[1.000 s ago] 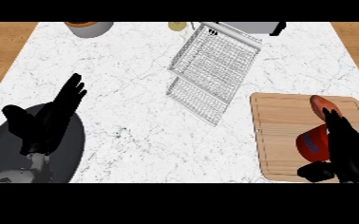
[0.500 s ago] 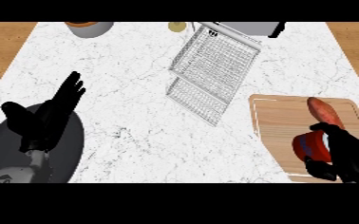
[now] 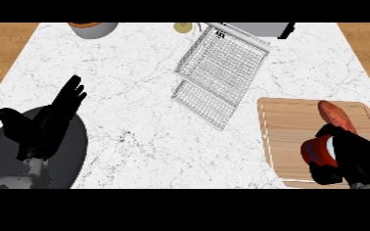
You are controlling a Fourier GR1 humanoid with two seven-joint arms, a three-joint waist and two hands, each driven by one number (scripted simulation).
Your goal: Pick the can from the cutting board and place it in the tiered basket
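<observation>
At the lower right, the right hand [image 3: 345, 157] is over the near part of the wooden cutting board [image 3: 289, 127]. Its black fingers are curled round a red can [image 3: 318, 151], so the hand covers the can on its right side and only the left part of the can shows, red with a little blue. The can is there at the near right of the board; I cannot tell if it rests on the wood or is already a little above it.

I judge that the can is stiff and will not bend under the fingers. Its wall is probably smooth and round, so it may slip or turn in the hand if it is held only at the edge. The best place to hold it is round the middle of its side, thumb against fingers, and it seems that the hand has it about there. It looks small and probably not heavy.

Just behind the can on the board lies an orange-red long vegetable [image 3: 335, 115], perhaps a sweet potato; it is close to the hand and could be pushed when the can goes up.

At the lower left the left hand [image 3: 45, 127] rests with fingers straight and spread, holding nothing.

Farther, in the middle of the marble counter [image 3: 130, 78], stands the white wire tiered basket [image 3: 220, 73], well apart from the can. At the far edge there are a grey bowl [image 3: 94, 28] with something orange in it, a small yellowish thing [image 3: 183, 27] and a grey object [image 3: 264, 29]
</observation>
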